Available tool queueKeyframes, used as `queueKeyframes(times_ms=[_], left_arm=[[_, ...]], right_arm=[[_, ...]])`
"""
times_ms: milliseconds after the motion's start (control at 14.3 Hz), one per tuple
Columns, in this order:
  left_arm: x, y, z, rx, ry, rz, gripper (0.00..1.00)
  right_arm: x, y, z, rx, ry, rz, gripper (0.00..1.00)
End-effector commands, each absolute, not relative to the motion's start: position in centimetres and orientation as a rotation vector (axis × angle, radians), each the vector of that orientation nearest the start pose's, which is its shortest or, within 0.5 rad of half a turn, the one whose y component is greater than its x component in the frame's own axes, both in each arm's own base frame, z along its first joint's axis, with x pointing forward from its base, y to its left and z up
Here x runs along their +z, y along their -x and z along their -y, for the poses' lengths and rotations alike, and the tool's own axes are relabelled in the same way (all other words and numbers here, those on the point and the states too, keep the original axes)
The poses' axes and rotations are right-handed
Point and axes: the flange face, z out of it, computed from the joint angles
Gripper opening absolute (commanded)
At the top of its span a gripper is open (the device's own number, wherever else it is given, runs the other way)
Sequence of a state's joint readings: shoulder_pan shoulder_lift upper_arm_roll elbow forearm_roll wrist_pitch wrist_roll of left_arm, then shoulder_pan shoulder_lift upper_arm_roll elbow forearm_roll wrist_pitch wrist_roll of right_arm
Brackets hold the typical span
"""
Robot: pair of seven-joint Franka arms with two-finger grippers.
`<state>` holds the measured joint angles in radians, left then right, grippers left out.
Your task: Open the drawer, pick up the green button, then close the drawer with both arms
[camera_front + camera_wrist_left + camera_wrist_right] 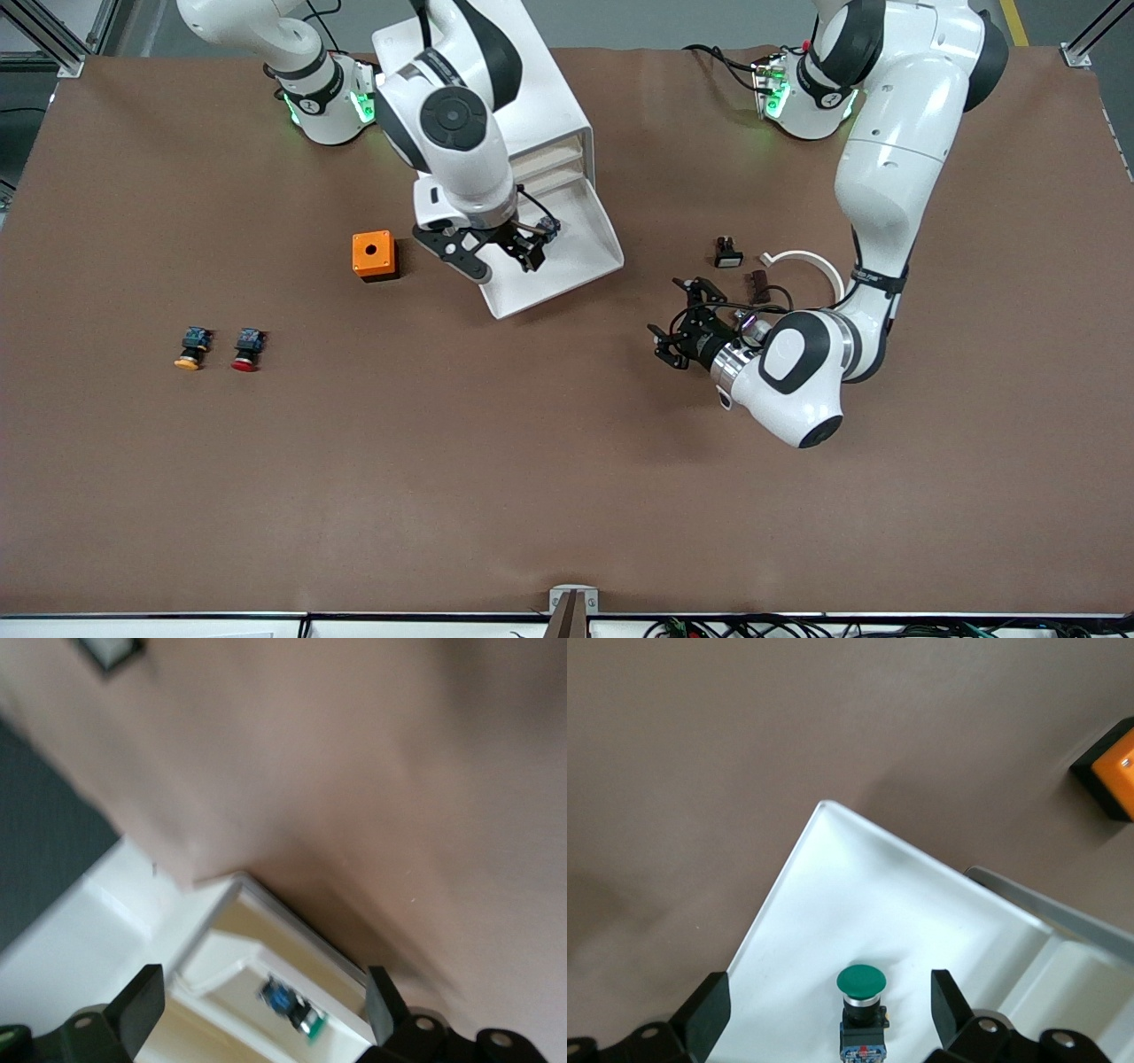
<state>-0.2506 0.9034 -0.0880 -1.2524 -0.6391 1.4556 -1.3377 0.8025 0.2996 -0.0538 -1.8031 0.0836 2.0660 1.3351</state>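
Black jaws of the right gripper (512, 245) are spread wide over the pulled-out drawer (567, 266), with nothing held between them; in the right wrist view the button (861, 992) lies on its side on the drawer's white floor between the two fingertips (709, 1003), green cap facing sideways, still untouched. A miss is the chief risk: the cap is round and smooth, so if the jaws are closed on it rather than on the black-and-blue body, the button may be squeezed out, and it could slide toward the drawer's corner, where a second grasp would be crowded by the wall. A careless descent could also be stopped by the drawer's rim or push the drawer back into the white cabinet (540, 115). The left gripper (687, 323) is moving over the counter (567, 496) at the left arm's end, jaws open and empty; its wrist view is blurred, but the drawer and button (291, 1006) appear to lie ahead of it, so an early push to shut the drawer could trap the right arm's fingers inside.
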Motion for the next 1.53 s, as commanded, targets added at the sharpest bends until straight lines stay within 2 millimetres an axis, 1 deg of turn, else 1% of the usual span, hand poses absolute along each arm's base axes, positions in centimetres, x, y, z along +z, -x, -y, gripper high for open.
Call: queueKeyframes(times_ms=[0, 70, 140, 279, 349, 419, 488, 628, 907, 977, 1116, 1256, 1395, 1465], left_arm=[[24.9, -64.1, 26.2, 1.231, 2.646, 1.353, 1.00], [25.8, -65.1, 25.7, 1.113, 2.776, 1.290, 1.00], [26.1, -65.9, 25.4, 0.999, 2.868, 1.231, 1.00], [27.4, -67.0, 25.2, 0.818, 2.966, 1.190, 1.00], [29.6, -68.0, 24.7, 0.686, 3.016, 1.199, 1.00], [31.5, -68.3, 24.7, 0.582, 3.060, 1.178, 1.00], [32.9, -68.2, 24.7, 0.540, 3.099, 1.155, 1.00], [33.7, -68.1, 24.6, 0.519, 3.119, 1.136, 1.00], [32.8, -68.0, 25.7, 0.473, 3.140, 1.108, 1.00], [33.3, -68.0, 25.6, 0.464, 3.144, 1.110, 1.00], [34.0, -67.9, 25.8, 0.422, 3.146, 1.072, 1.00], [34.2, -67.5, 26.8, 0.379, 3.140, 1.011, 1.00], [35.3, -67.3, 27.1, 0.353, 3.150, 0.995, 1.00], [35.4, -67.1, 27.6, 0.349, 3.154, 0.982, 1.00]], right_arm=[[35.2, -44.2, -45.5, 0.112, 3.014, -0.976, 1.00], [34.3, -43.8, -46.0, 0.117, 3.025, -0.972, 1.00], [33.4, -43.3, -46.6, 0.120, 3.033, -0.973, 1.00], [32.3, -42.7, -47.2, 0.123, 3.052, -0.957, 1.00], [31.7, -42.5, -47.5, 0.127, 3.061, -0.953, 1.00], [31.0, -42.3, -47.8, 0.123, 3.064, -0.944, 1.00], [30.2, -41.9, -48.2, 0.128, 3.076, -0.933, 1.00], [29.1, -41.6, -48.4, 0.137, 3.092, -0.931, 1.00], [28.0, -40.9, -48.9, 0.160, 3.107, -0.921, 1.00], [27.6, -40.3, -49.3, 0.165, 3.117, -0.910, 1.00], [27.0, -40.0, -49.5, 0.174, 3.130, -0.905, 1.00], [26.8, -39.4, -49.9, 0.180, 3.135, -0.895, 1.00], [26.8, -38.9, -50.3, 0.180, 3.140, -0.883, 1.00], [26.8, -38.9, -50.3, 0.182, 3.138, -0.886, 1.00]])
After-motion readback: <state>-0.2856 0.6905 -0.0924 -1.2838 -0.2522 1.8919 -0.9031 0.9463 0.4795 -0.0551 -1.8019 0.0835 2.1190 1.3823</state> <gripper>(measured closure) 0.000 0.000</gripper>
